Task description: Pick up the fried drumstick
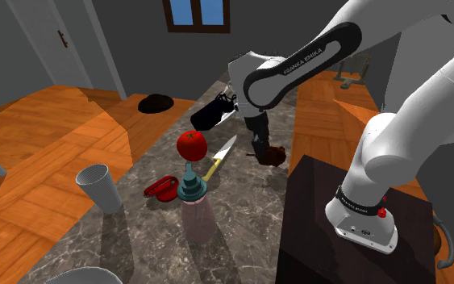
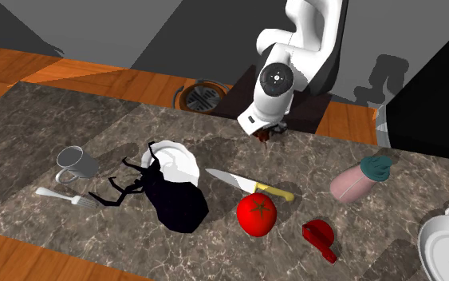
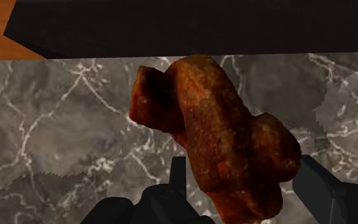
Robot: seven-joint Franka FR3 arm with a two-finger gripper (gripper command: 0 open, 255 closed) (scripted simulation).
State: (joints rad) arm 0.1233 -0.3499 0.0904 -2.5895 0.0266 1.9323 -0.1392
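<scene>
The gripper (image 3: 244, 167) has its 2 fingers (image 3: 179, 181) open on either side of the fried drumstick (image 3: 215, 127), which is sitting at the marble counter (image 3: 56, 127) edge beside the stand (image 1: 322, 198), its long axis projecting ahead of the jaws.

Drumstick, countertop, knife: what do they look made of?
The drumstick reads as fried food: lumpy, matte red-brown crust. The countertop looks like polished marble or similar stone, dark grey with white veins; it could be laminate. The knife has a pale bright blade, likely steel, and a smooth yellow handle, probably plastic.
</scene>
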